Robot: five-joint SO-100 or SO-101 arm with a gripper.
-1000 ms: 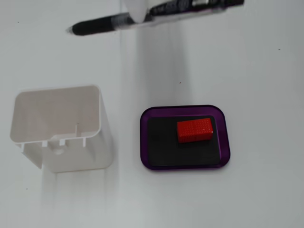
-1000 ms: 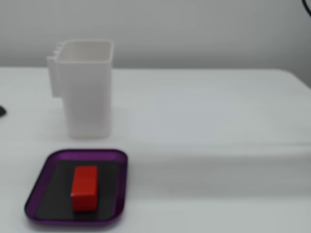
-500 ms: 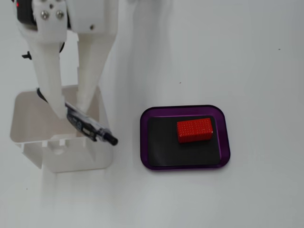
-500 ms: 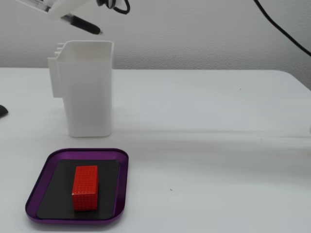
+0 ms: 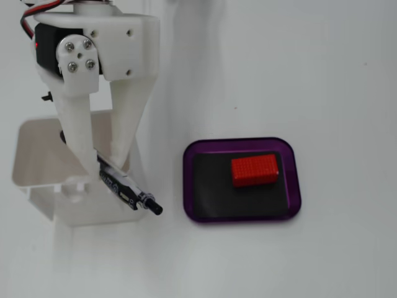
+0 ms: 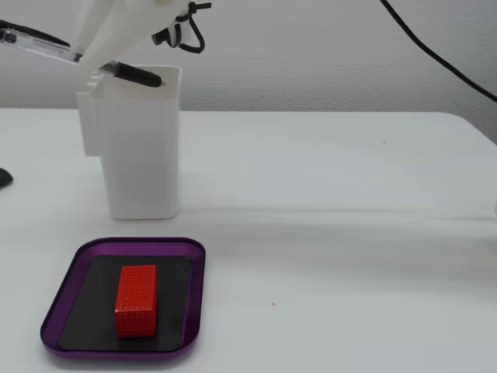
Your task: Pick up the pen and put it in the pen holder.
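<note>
My white gripper (image 5: 107,166) is shut on a black and clear pen (image 5: 130,194) and holds it nearly level over the top of the white pen holder (image 5: 68,180). In a fixed view from the side, the gripper (image 6: 97,58) is at the top left, the pen (image 6: 46,44) sticks out to the left, and its black end lies just above the holder's (image 6: 140,148) rim. No part of the pen is down inside the holder.
A purple tray (image 5: 242,143) with a black liner holds a red block (image 5: 254,169) to the right of the holder; it also shows in front of the holder in a fixed view (image 6: 124,245). A black cable (image 6: 435,54) hangs at the upper right.
</note>
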